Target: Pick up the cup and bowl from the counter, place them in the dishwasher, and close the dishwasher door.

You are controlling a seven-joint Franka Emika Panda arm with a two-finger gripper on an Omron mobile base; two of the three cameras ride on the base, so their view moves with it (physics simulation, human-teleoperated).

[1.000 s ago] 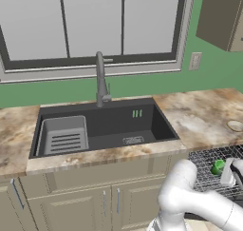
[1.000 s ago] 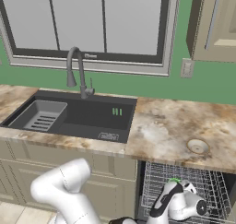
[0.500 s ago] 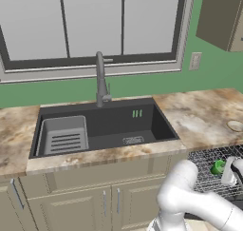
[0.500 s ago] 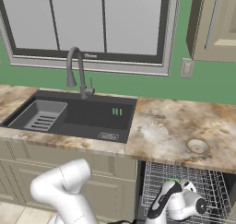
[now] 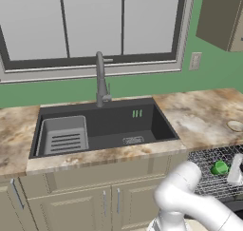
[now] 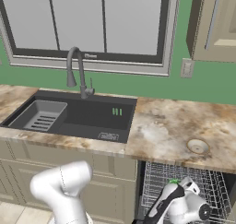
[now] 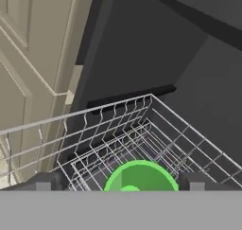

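Note:
The green cup [image 7: 140, 176] sits in the wire rack [image 7: 118, 129] of the open dishwasher [image 6: 156, 181]. My gripper [image 7: 120, 182] is open just above it, one fingertip [image 7: 42, 181] on each side of the cup and apart from it. From the left base view the cup [image 5: 219, 168] rests in the rack [image 5: 209, 154] beside my white hand [image 5: 235, 168]. The beige bowl [image 6: 198, 146] stands on the counter [image 6: 161, 126] above the dishwasher, and it also appears at the counter's right end [image 5: 235, 126]. The dishwasher door is hidden from me.
A dark sink [image 5: 102, 128] with a tall grey faucet [image 5: 100, 80] and a grey drain basket [image 5: 64, 135] lies left of the dishwasher. Beige cabinet doors [image 5: 109, 201] run under the counter. A window and a green wall stand behind.
The jaws have gone from shut on the cup to wide open, leaving the cup resting in the rack. The arm has drawn the hand back from the cup, and the base has hardly moved.

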